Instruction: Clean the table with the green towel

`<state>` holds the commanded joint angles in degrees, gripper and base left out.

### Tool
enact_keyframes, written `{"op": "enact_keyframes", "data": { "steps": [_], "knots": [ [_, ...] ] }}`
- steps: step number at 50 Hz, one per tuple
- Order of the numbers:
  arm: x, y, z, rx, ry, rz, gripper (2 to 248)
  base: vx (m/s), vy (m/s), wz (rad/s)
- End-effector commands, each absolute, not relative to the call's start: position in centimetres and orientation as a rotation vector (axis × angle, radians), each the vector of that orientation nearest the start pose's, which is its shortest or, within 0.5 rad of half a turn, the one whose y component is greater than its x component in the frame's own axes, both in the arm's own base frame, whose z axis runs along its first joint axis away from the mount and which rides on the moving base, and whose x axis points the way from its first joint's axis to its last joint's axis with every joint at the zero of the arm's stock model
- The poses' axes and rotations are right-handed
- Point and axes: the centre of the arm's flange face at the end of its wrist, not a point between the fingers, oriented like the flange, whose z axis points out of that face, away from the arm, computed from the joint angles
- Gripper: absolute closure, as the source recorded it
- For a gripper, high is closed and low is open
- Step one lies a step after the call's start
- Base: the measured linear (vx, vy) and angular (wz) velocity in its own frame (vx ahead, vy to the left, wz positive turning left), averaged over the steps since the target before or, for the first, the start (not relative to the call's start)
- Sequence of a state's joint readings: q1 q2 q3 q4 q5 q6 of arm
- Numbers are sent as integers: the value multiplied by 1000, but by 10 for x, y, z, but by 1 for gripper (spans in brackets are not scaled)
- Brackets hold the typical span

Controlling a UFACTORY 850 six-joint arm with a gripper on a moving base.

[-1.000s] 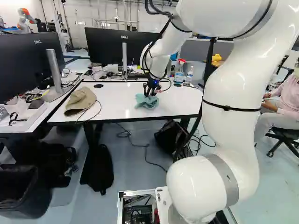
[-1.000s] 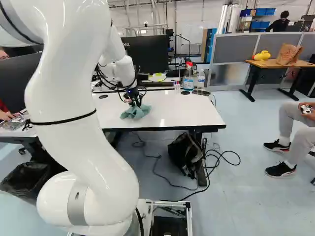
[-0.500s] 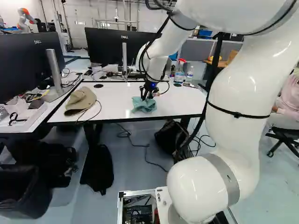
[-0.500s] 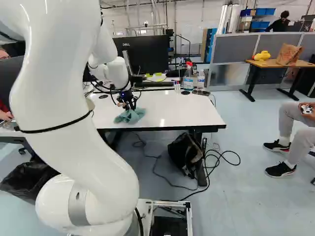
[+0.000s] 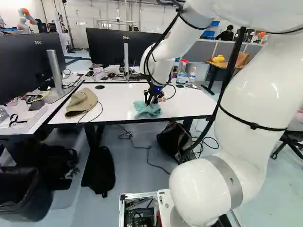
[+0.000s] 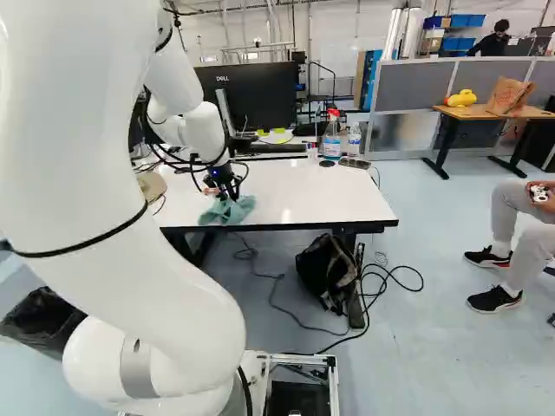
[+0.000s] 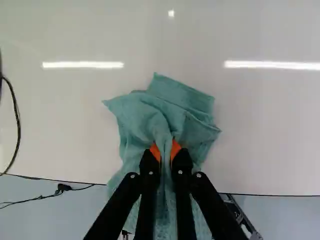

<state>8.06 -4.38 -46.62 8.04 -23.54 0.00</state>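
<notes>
Over the white table (image 5: 118,101) my gripper (image 5: 151,101) points down, low at the near edge. The green towel (image 5: 147,110) lies bunched beneath it on the tabletop. In the wrist view the gripper (image 7: 166,155) is shut on a raised fold of the towel (image 7: 165,112), with an orange pad on either side of the cloth. The rest of the towel spreads ahead of the fingers and back under them, reaching over the table's near edge.
A tan cap (image 5: 81,102) and a thin cable lie left of the towel. Spray bottle (image 6: 331,136), water bottle (image 6: 354,139) and monitors (image 5: 110,47) stand behind. A black bag (image 6: 327,270) sits below the table. Another robot (image 5: 26,20) stands far back.
Over the last second my gripper and the towel have shifted left, then slightly toward the table's near edge. The arm's upper links have swung, while the base has stayed put.
</notes>
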Motion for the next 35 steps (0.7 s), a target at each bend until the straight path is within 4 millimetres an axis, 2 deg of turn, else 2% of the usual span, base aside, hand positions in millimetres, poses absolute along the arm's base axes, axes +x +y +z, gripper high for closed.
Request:
{"op": "enact_keyframes", "data": {
  "steps": [21,35],
  "knots": [
    [451,30,453,-3015,96,-491,209,0,0,0],
    [465,7,453,-3019,173,-499,209,0,0,0]
  ]
}}
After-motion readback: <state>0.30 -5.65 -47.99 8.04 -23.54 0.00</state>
